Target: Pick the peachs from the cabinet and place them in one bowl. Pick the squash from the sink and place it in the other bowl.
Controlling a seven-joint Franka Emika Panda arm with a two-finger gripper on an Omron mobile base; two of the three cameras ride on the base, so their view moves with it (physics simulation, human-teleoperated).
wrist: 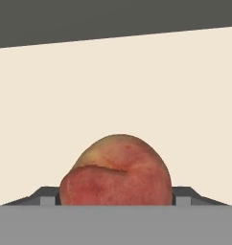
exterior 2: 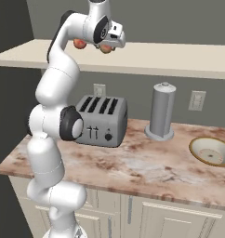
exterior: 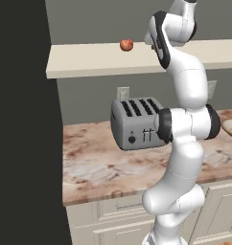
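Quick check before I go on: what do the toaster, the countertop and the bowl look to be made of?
Toaster: brushed metal by the look, even grey satin body with dark slots. Countertop: polished stone, likely granite or marble, judging by its mottled pink-brown veining. Bowl: probably glazed ceramic, cream inside with a golden-brown rim; the rendering leaves that open.

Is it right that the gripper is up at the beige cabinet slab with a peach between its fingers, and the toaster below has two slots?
Not quite: the toaster has four slots, as the right base view shows. The rest holds: the gripper is at the cabinet slab with a peach between its fingers.
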